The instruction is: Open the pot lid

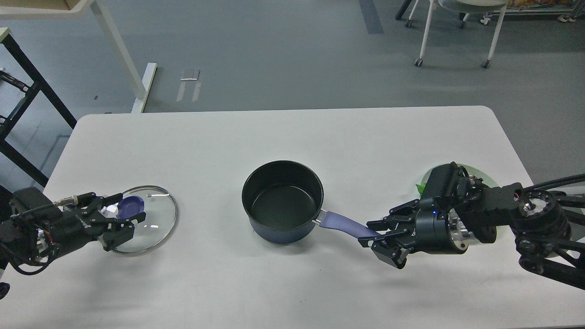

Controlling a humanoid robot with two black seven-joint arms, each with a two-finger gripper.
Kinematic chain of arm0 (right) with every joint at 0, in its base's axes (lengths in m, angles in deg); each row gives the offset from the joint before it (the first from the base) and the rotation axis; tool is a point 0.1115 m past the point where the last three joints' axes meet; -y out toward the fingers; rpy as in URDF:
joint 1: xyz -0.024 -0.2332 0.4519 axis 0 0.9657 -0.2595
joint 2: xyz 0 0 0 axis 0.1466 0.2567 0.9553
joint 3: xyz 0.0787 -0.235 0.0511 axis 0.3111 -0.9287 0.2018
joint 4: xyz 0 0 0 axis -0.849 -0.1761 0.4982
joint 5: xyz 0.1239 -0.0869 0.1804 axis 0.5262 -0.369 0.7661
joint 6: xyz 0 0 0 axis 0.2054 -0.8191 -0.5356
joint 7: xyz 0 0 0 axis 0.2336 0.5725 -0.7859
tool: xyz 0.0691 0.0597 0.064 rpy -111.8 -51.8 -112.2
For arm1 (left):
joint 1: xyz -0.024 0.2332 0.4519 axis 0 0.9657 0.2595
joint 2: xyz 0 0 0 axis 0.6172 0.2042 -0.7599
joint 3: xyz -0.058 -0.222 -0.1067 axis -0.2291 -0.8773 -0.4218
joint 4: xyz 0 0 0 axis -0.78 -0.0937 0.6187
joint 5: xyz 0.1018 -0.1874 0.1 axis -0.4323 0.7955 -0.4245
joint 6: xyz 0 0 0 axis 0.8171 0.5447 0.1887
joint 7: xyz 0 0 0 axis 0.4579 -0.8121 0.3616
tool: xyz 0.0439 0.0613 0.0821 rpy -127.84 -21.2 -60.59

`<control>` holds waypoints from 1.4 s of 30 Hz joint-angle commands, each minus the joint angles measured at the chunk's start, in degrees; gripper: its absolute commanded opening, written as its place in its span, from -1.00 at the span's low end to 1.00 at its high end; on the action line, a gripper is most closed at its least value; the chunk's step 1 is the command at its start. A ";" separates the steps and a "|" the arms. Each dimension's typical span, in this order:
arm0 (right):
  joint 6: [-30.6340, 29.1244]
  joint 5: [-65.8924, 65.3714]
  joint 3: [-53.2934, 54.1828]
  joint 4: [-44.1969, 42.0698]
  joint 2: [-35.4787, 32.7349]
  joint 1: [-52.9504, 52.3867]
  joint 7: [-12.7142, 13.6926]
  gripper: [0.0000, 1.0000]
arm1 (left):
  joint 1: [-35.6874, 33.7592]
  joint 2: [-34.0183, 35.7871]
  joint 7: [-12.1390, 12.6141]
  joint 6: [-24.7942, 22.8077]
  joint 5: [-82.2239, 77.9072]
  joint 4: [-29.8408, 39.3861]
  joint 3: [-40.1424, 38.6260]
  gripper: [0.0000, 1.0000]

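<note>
While uncovered, pot mid-table, lid at left end effector

Open dark-blue pot stands upright mid-table, purple handle pointing right; its glass lid lies well apart, left.

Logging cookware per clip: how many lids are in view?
1. The lid lies on the table at its left, off the pot, with the left hand at its knob. None seems hidden.
</note>
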 commanded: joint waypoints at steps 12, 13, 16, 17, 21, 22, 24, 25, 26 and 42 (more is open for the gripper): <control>-0.20 35.79 19.63 -6.13 -4.24 -3.86 -0.17 0.98 | -16.63 -0.21 -1.40 -10.19 55.68 0.54 -1.17 0.98; -0.20 40.26 21.21 -7.97 -4.16 -3.86 -0.17 0.98 | -18.21 -0.64 -1.40 -11.60 60.95 0.54 -1.61 0.98; -0.03 54.84 24.12 -15.70 -3.46 -3.77 0.18 0.98 | -20.77 -3.89 -1.40 -13.89 73.18 -0.07 -4.15 0.98; 0.06 58.81 24.83 -18.08 -3.02 -3.68 0.18 0.98 | -20.78 -4.86 -1.40 -14.24 75.74 -0.25 -4.94 0.98; 0.24 72.44 26.76 -29.41 1.81 -3.77 0.00 0.99 | -20.52 -8.81 -1.40 -16.00 84.19 -2.88 -8.29 0.98; 0.24 75.69 27.03 -32.05 3.04 -3.77 0.00 0.99 | -20.34 -10.13 -1.40 -16.44 86.38 -3.84 -8.73 0.98; 0.32 81.93 27.55 -36.88 4.97 -3.51 -0.08 0.99 | -20.08 -12.50 -1.40 -17.14 90.34 -6.04 -8.91 0.99; 0.32 85.27 27.82 -39.61 6.55 -3.42 -0.17 0.99 | -19.99 -13.65 -1.40 -17.32 92.10 -7.44 -8.91 0.99; 0.59 88.08 28.08 -42.24 8.31 -3.33 -0.17 0.99 | -19.99 -14.79 -1.40 -17.41 93.68 -8.76 -8.99 0.99; 1.73 120.53 45.84 -73.21 39.43 -0.87 0.44 1.00 | -15.77 -28.16 -1.40 -30.59 106.97 -21.34 -18.83 1.00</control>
